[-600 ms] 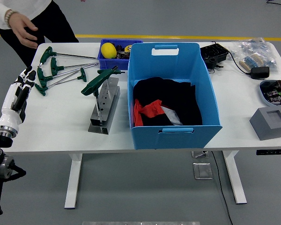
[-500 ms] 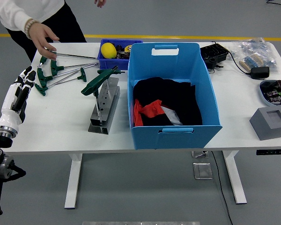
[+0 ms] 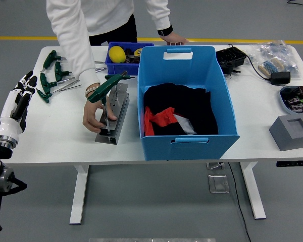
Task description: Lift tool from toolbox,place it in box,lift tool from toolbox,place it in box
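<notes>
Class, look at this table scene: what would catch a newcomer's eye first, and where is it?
The big blue box at the table's centre, with black and red cloth inside. Left of it, a person's hand grips the grey tool stand holding a green-handled tool. The robot's left hand rests open at the left edge.

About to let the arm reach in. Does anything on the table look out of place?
Yes: a person's hand grips the grey tool stand, right where the green-handled tool sits. The left hand rests open at the table's left edge.
</notes>
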### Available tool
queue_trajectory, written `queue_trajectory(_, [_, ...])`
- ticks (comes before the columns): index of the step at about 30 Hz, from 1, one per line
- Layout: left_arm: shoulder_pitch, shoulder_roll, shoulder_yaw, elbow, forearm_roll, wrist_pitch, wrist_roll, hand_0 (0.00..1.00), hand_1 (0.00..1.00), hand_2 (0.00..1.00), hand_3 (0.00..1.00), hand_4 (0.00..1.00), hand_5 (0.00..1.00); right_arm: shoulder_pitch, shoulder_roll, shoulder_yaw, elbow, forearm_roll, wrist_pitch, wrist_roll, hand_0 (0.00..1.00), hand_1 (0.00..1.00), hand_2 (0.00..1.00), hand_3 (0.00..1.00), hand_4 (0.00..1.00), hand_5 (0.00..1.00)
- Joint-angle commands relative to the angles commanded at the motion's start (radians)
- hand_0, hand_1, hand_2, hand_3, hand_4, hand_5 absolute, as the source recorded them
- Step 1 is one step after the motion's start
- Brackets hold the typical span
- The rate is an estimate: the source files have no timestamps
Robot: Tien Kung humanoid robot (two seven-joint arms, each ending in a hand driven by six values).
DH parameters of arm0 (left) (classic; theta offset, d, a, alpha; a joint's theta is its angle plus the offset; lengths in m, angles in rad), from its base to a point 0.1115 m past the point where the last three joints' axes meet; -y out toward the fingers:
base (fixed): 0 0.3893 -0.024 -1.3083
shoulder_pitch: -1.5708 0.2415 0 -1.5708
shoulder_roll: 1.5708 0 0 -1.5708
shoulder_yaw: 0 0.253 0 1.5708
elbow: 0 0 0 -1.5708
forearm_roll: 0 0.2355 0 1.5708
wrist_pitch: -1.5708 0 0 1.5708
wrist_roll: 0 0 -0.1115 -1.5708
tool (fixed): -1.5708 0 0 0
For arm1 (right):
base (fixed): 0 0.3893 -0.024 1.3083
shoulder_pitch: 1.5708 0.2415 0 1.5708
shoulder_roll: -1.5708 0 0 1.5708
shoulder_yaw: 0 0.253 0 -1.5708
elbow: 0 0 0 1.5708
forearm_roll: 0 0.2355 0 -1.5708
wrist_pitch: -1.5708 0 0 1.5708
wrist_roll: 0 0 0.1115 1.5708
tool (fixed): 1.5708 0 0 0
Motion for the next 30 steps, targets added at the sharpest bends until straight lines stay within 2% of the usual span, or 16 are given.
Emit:
queue_trajectory(11, [0.0, 0.004, 0.011, -0.004, 0.021, -0.003, -0.001, 0.996, 0.998, 0.998, 0.987, 0.916, 0.918, -0.007, 0.003, 0.0, 0.0, -0.009, 0.002, -0.002, 0.671, 0.661, 0.728, 0.598, 0.862, 0.689])
queue_trajectory(15, [-0.01, 0.014, 0.017, -0.017, 0.088, 0.001, -0.014, 0.998, 0.998, 0.998, 0.988, 0.922, 0.885, -0.012, 0.007, 0.008, 0.0, -0.025, 0.003, -0.007, 0.671, 0.664, 0.728, 0.597, 0.863, 0.689])
queue_trajectory(17, [-0.022, 0.027, 0.024, -0.031, 0.157, 0.006, -0.031, 0.998, 0.998, 0.998, 0.988, 0.922, 0.885, -0.013, 0.008, 0.01, 0.0, -0.03, 0.003, -0.009, 0.671, 0.664, 0.728, 0.597, 0.863, 0.689])
queue_trajectory(19, [-0.036, 0.045, 0.031, -0.049, 0.231, 0.01, -0.051, 0.998, 0.998, 0.998, 0.988, 0.922, 0.885, -0.013, 0.009, 0.005, 0.0, -0.026, 0.003, -0.008, 0.671, 0.664, 0.728, 0.597, 0.863, 0.689])
queue_trajectory(20, [-0.045, 0.059, 0.035, -0.063, 0.269, 0.012, -0.065, 0.998, 0.998, 0.998, 0.998, 0.998, 0.717, -0.013, 0.01, 0.001, 0.0, -0.024, 0.003, -0.007, 0.672, 0.665, 0.728, 0.598, 0.863, 0.688])
queue_trajectory(22, [-0.066, 0.088, 0.047, -0.094, 0.353, 0.01, -0.095, 0.998, 0.998, 0.998, 0.998, 0.998, 0.717, -0.013, 0.011, -0.002, 0.0, -0.021, 0.003, -0.006, 0.672, 0.665, 0.728, 0.598, 0.863, 0.688])
queue_trajectory(25, [-0.118, 0.153, 0.099, -0.154, 0.483, -0.02, -0.147, 0.998, 0.998, 0.998, 0.998, 0.998, 0.717, -0.015, 0.011, 0.0, 0.0, -0.024, 0.003, -0.007, 0.672, 0.665, 0.728, 0.598, 0.863, 0.688])
queue_trajectory(26, [-0.132, 0.17, 0.119, -0.173, 0.522, -0.025, -0.155, 0.998, 0.998, 0.998, 0.998, 0.998, 0.633, -0.016, 0.011, 0.002, 0.0, -0.025, 0.003, -0.006, 0.672, 0.666, 0.729, 0.598, 0.864, 0.69])
queue_trajectory(27, [-0.149, 0.192, 0.145, -0.202, 0.568, -0.038, -0.155, 0.998, 0.998, 0.998, 0.998, 0.998, 0.633, -0.018, 0.011, 0.0, 0.0, -0.022, 0.003, -0.005, 0.672, 0.666, 0.729, 0.598, 0.864, 0.69])
queue_trajectory(29, [-0.169, 0.213, 0.181, -0.25, 0.652, -0.068, -0.136, 0.998, 0.998, 0.998, 0.998, 0.998, 0.633, -0.019, 0.01, -0.001, 0.0, -0.017, 0.003, -0.003, 0.672, 0.666, 0.729, 0.598, 0.864, 0.69])
queue_trajectory(30, [-0.179, 0.22, 0.199, -0.279, 0.698, -0.099, -0.118, 0.998, 0.998, 0.998, 0.998, 0.998, 0.633, -0.02, 0.01, -0.002, 0.0, -0.013, 0.002, -0.002, 0.672, 0.666, 0.729, 0.598, 0.864, 0.69])
